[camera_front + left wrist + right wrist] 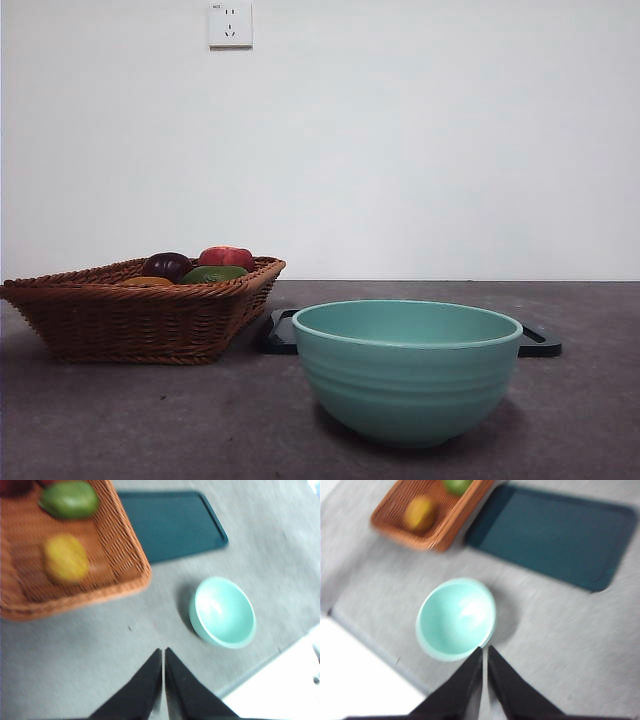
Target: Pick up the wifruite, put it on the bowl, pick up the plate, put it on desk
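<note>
The wifruite [65,558] lies in the wicker basket [140,318], beside a green fruit [69,500], with a dark purple fruit [166,265] and a red one [227,257] further in. The bowl [408,368] stands empty on the desk [150,420] — near the basket, just in front of a dark tray [555,537]. Both arms hang high above: the left gripper [163,652] and right gripper [485,650] each have jaws pressed together, holding nothing.
</note>
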Controlling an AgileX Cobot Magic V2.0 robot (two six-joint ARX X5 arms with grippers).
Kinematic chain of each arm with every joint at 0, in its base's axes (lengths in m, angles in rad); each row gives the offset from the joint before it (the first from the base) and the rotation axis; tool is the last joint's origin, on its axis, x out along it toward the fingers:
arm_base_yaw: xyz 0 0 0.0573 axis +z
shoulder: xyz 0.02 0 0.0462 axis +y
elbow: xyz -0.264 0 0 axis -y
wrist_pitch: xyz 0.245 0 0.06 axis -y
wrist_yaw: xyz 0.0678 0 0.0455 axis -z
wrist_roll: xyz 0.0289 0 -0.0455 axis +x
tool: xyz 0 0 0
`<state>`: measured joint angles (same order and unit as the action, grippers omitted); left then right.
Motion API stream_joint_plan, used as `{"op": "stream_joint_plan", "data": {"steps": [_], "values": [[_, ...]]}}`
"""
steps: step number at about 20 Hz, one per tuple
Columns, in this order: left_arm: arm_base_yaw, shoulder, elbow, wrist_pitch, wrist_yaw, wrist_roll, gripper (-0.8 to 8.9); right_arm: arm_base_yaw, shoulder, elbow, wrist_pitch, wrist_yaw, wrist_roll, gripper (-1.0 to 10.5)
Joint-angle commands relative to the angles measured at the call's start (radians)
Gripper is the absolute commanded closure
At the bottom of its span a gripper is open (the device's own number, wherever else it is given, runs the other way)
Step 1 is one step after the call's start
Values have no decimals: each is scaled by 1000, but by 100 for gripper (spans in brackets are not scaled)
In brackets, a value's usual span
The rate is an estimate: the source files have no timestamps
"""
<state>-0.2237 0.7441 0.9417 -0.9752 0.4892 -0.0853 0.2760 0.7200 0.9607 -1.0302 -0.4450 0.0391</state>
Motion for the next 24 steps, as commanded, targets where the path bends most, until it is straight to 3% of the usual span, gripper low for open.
{"op": "stream_joint_plan", "data": {"steps": [1, 7, 10, 13, 14, 24], "values": [[-21, 6, 18, -14, 6, 23, 804, 31, 4, 20, -18, -1, -29, 942], [-34, 6, 18, -27, 6, 21, 772, 49, 4, 19, -20, 0, -28, 906], [-34, 6, 18, -27, 6, 21, 571, 49, 4, 19, -20, 0, -26, 567], [-34, 8, 18, -25, 6, 21, 353, 49, 4, 20, -21, 0, -25, 518], [-34, 8, 18, -24, 6, 21, 329, 49, 4, 19, -21, 0, -24, 518], [-36, 77, 21, 82, -11, -12, 346, 49, 3, 20, -18, -1, -24, 518]]}}
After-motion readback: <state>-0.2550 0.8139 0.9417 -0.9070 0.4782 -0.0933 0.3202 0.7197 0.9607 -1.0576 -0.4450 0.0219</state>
